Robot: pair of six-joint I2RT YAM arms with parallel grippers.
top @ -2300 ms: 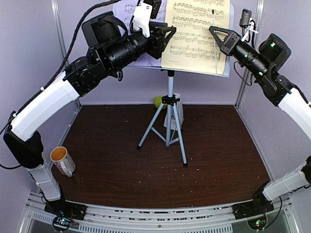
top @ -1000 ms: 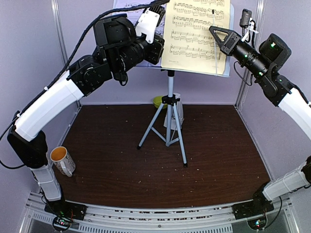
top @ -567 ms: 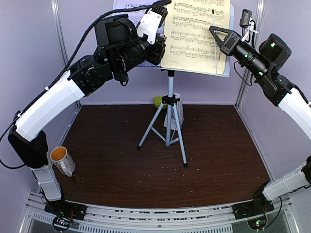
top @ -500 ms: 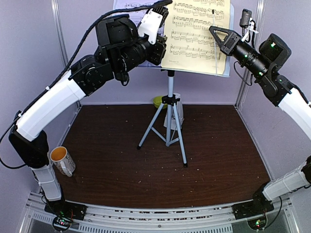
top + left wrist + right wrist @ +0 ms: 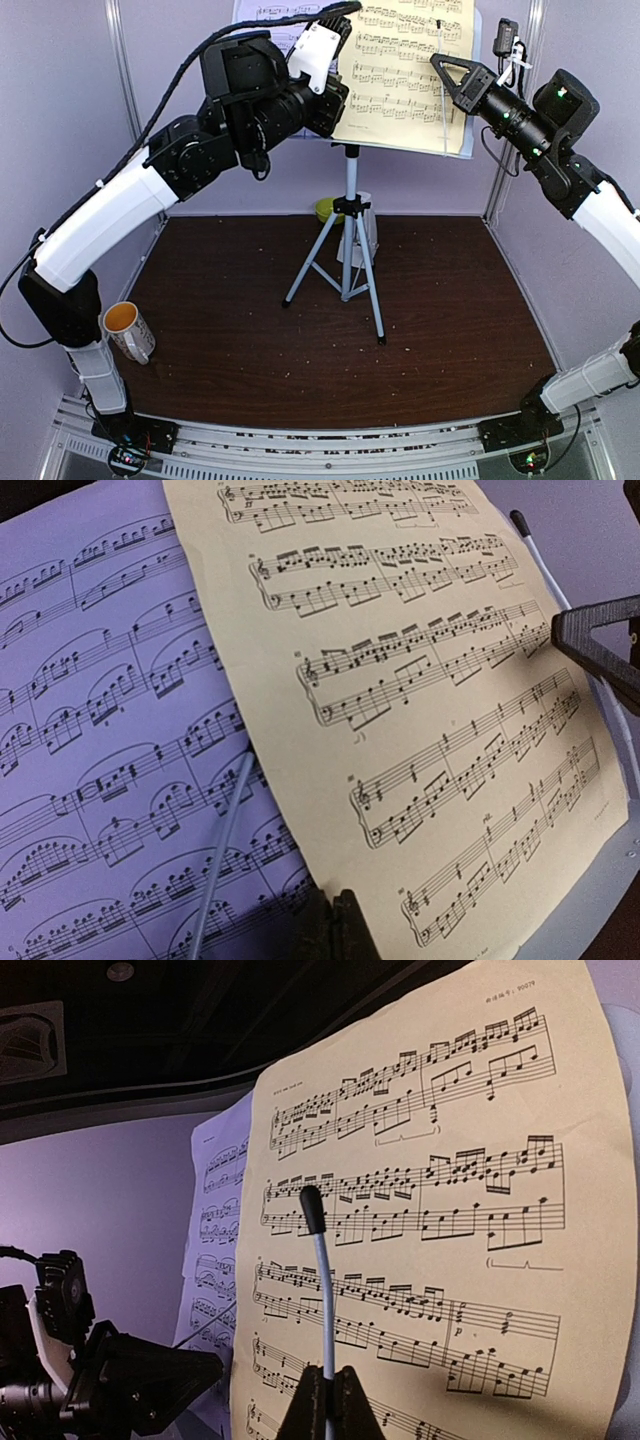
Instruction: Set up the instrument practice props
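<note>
A mug (image 5: pixel 127 330) sat at the desk's (image 5: pixel 230 340) near left. Mid-desk stood the music stand (image 5: pixel 349 240), with a white metronome (image 5: pixel 371 232) and green bowl (image 5: pixel 325 208) just behind its legs. On its shelf a yellow page (image 5: pixel 420 710) overlapped a lavender page (image 5: pixel 90 730). The left gripper (image 5: pixel 335 920) was closed at the yellow page's left edge. The right gripper (image 5: pixel 327 1400) was closed around the stand's thin rod (image 5: pixel 322 1280).

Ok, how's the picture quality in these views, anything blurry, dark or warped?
Top external: evenly lit and sharp, though the wide lens bows the side posts. Left wrist: notes on the yellow page are crisp, the lavender page sits dimmer, the fingertips are a dark blur. Right wrist: dark upper left, bright page, holder wire slightly soft.
</note>
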